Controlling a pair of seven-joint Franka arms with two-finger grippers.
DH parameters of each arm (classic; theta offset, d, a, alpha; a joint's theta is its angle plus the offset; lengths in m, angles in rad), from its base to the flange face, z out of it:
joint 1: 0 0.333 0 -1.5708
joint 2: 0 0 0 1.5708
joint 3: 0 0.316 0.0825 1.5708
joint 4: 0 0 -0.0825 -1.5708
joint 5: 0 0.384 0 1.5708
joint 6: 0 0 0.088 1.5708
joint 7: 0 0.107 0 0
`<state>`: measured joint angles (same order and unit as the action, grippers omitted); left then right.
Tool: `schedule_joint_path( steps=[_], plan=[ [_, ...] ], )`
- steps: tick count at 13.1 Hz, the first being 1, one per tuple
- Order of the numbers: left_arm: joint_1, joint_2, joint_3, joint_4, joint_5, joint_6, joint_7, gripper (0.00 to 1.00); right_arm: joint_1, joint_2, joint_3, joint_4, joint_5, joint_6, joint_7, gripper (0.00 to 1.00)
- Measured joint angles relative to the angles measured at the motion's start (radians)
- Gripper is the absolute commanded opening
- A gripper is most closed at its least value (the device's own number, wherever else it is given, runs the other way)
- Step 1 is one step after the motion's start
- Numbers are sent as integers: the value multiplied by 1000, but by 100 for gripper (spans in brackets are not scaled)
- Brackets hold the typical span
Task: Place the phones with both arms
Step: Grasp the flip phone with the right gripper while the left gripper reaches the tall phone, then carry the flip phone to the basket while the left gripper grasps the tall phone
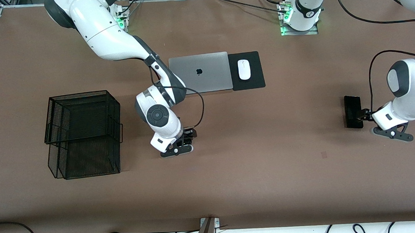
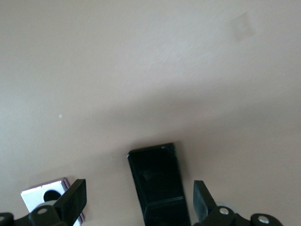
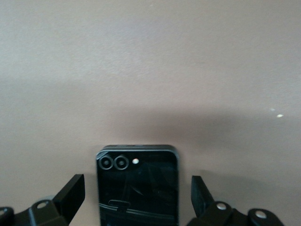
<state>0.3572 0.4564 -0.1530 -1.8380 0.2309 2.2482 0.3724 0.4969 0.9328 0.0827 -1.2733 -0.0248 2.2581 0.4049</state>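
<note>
My left gripper (image 1: 363,115) is open at the left arm's end of the table. In the left wrist view its fingers (image 2: 73,200) stand on either side of the long black slab phone (image 2: 157,181), clear of its edges. That phone lies flat on the table (image 1: 353,110). A corner of the pale lilac-white phone (image 2: 44,197) shows beside one finger; the arm hides it in the front view. My right gripper (image 1: 189,135) is open near the table's middle. Its fingers (image 3: 70,190) straddle the small squarish black phone (image 3: 138,183), which lies flat.
A black wire-mesh basket (image 1: 82,135) stands toward the right arm's end of the table. A silver laptop (image 1: 199,73) lies farther from the front camera than my right gripper. Beside the laptop lies a white mouse (image 1: 244,69) on a black pad (image 1: 255,79).
</note>
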Motion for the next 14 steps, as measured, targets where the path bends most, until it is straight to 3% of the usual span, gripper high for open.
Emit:
schedule_joint_path(
  steps=[6,14],
  plan=[
    [87,-30,-3,-255,0,290,-25,100,17,6,-5,-34,0,56,14,100],
    [88,-24,-9,-347,0,419,-79,100,18,6,-7,-40,-21,70,12,100]
  ],
)
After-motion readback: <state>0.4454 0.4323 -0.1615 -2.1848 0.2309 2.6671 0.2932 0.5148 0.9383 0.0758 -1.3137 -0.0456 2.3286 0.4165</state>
